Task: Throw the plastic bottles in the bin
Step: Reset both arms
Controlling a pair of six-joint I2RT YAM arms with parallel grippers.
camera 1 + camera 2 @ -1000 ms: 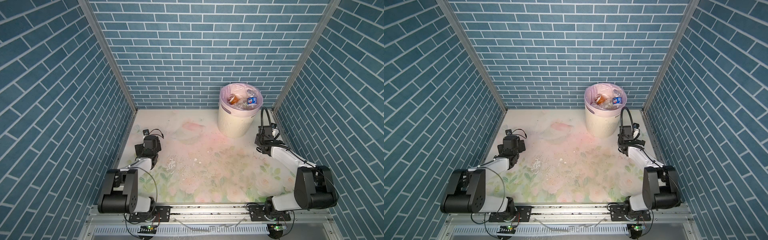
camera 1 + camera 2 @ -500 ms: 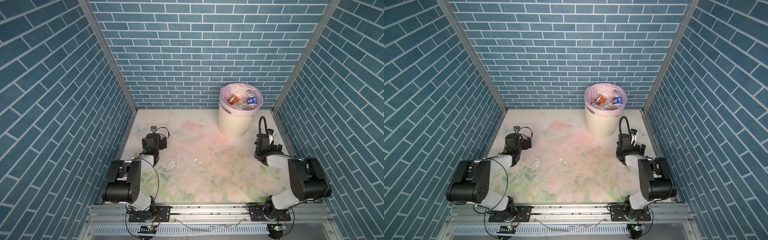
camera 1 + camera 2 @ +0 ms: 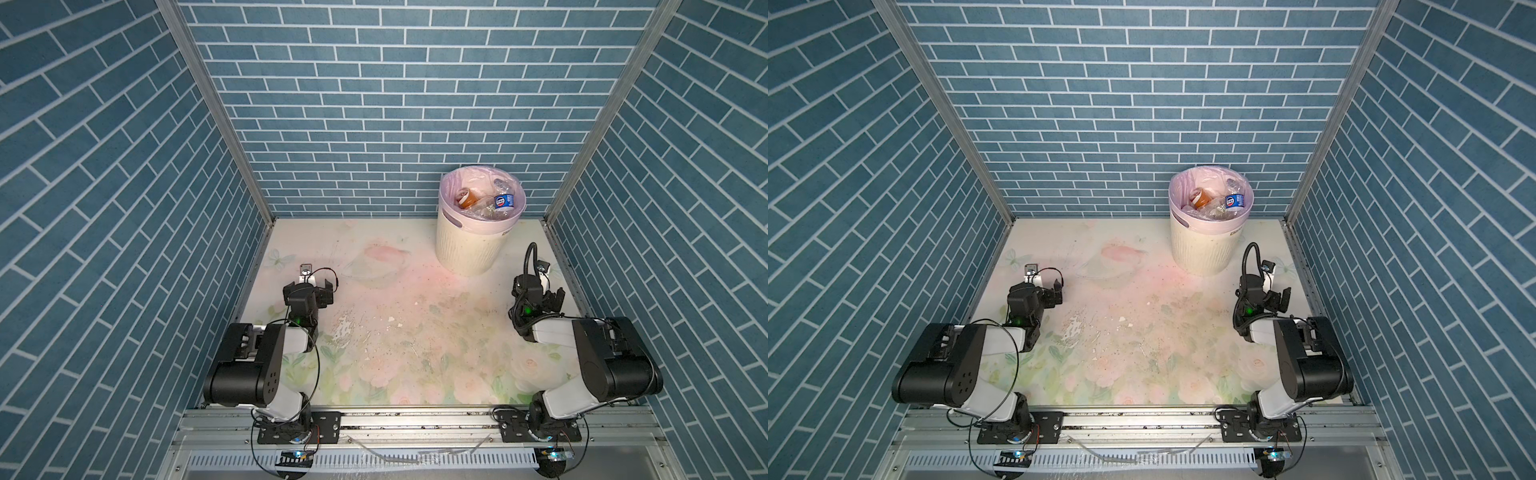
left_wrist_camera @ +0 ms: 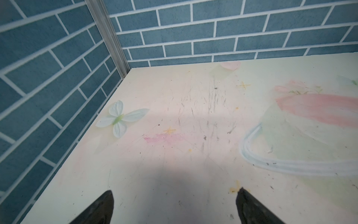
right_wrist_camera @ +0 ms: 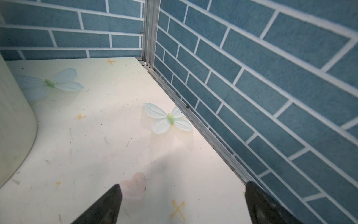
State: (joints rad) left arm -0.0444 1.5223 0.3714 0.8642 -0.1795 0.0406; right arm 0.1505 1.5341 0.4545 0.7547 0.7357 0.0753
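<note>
Both arms are held bent above the table. In both top views we see the plastic bottles point(image 3: 494, 203) point(image 3: 1225, 204) heaped inside the bin point(image 3: 465, 245), well apart from the left pincer point(image 3: 309, 286) and nearer the right pincer point(image 3: 549, 298). In the left wrist view, our left pincer point(image 4: 174, 190) stands wide apart above the table point(image 4: 193, 116). In the right wrist view, the right pincer point(image 5: 183, 184) is also spread, gripping nothing, with the bin point(image 5: 11, 126) wall near it.
</note>
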